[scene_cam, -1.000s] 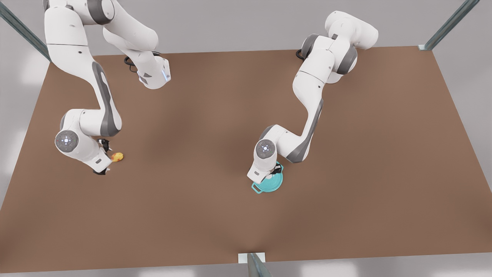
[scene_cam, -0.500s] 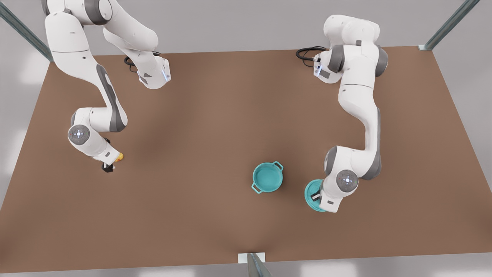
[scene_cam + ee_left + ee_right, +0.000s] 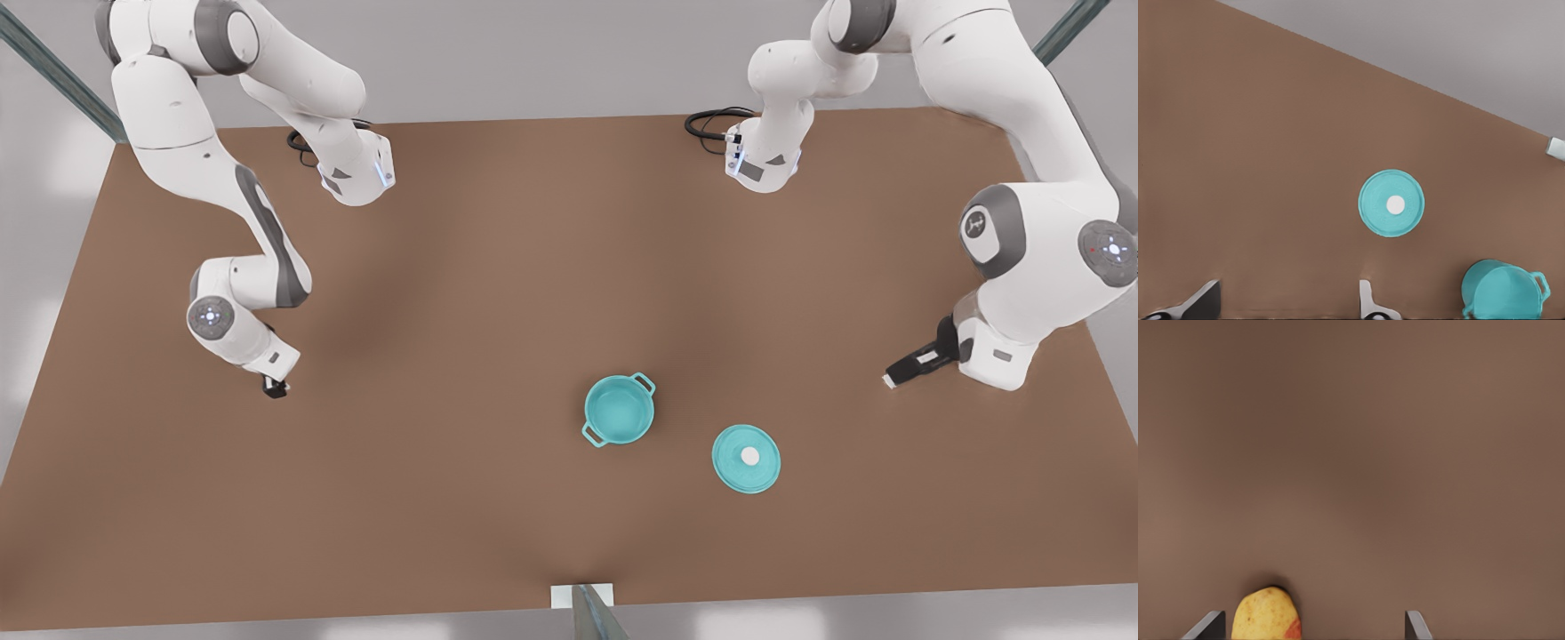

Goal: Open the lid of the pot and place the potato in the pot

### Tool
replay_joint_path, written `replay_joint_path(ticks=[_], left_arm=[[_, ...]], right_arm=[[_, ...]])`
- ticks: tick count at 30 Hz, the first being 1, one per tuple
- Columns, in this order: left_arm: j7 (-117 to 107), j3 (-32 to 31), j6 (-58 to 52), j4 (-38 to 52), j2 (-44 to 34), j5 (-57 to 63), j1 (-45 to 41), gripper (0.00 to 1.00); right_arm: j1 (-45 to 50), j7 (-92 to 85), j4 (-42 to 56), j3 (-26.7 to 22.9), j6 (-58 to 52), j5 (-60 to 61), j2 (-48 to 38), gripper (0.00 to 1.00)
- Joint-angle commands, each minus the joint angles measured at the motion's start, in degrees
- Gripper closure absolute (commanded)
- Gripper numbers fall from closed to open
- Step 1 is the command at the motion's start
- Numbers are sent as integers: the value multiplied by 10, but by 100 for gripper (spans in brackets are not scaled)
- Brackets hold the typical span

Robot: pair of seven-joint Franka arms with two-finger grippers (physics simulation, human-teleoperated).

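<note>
With the pot lid [image 3: 746, 458] lying just beside the uncovered pot [image 3: 619, 410] at the front view's lower centre, the right gripper [image 3: 276, 388], at centre left, stood spread wide astride the potato [image 3: 1265, 613], which sat off-centre near one finger, while the left gripper [image 3: 902, 372] waited, fingers apart, at the right.

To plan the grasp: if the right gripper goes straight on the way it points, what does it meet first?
Probably the potato, which lies off-centre within the open right gripper; else the table.
</note>
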Motion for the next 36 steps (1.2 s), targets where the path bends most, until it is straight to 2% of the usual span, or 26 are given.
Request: replay_joint_path(ticks=[1, 6, 18, 25, 36], left_arm=[[188, -4, -71, -33, -37, 19, -11, 0], [207, -30, -62, -26, -26, 25, -20, 0], [227, -30, -49, -26, -10, 25, -26, 0], [225, -30, -52, -26, -10, 26, -27, 0], [223, -30, -49, -26, -3, 25, -28, 0]], right_arm=[[-2, 0, 1, 0, 23, -12, 7, 0], [-35, -6, 1, -2, 23, -38, 6, 0], [-81, -3, -13, 4, 48, -78, 22, 0], [-79, 28, -34, 22, 69, -78, 29, 0], [-96, 29, -34, 22, 81, -87, 39, 1]])
